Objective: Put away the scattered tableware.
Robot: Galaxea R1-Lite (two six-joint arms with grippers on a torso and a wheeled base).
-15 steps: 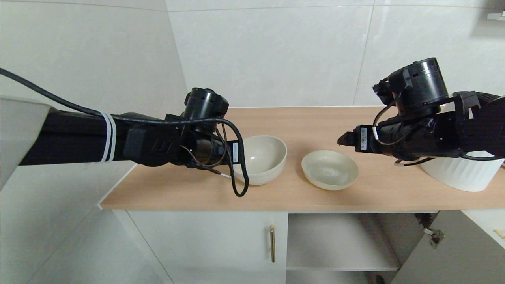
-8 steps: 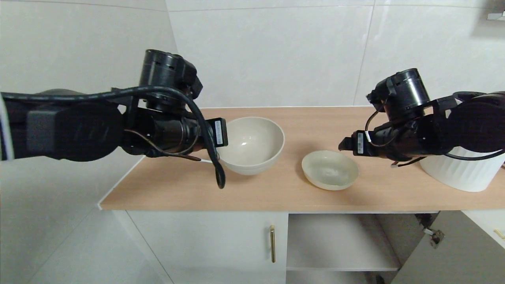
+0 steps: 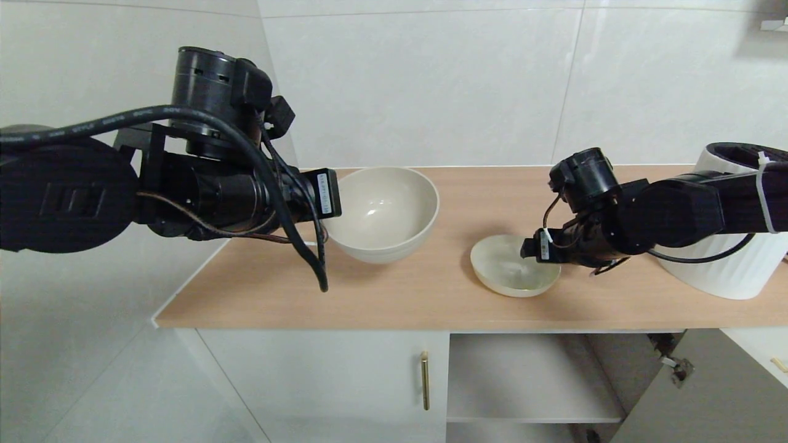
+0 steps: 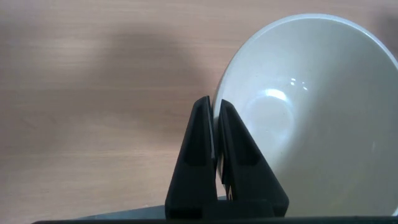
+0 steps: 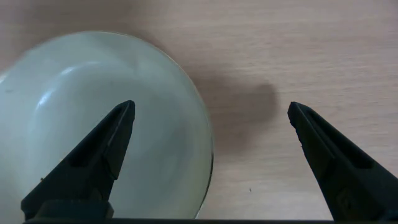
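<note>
While its left end effector (image 4: 215, 106) pinches the rim of a deep cream bowl (image 3: 385, 212), holding it above the wooden bench (image 3: 431, 301), the robot's right end effector (image 5: 210, 107) hangs spread wide over the rim of a shallow bowl (image 3: 502, 267) resting mid-bench, near a white ribbed container (image 3: 720, 271).

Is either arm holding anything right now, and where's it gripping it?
The left gripper is shut on the deep bowl, pinching its rim. The right gripper is open over the shallow bowl's rim, holding nothing.
</note>
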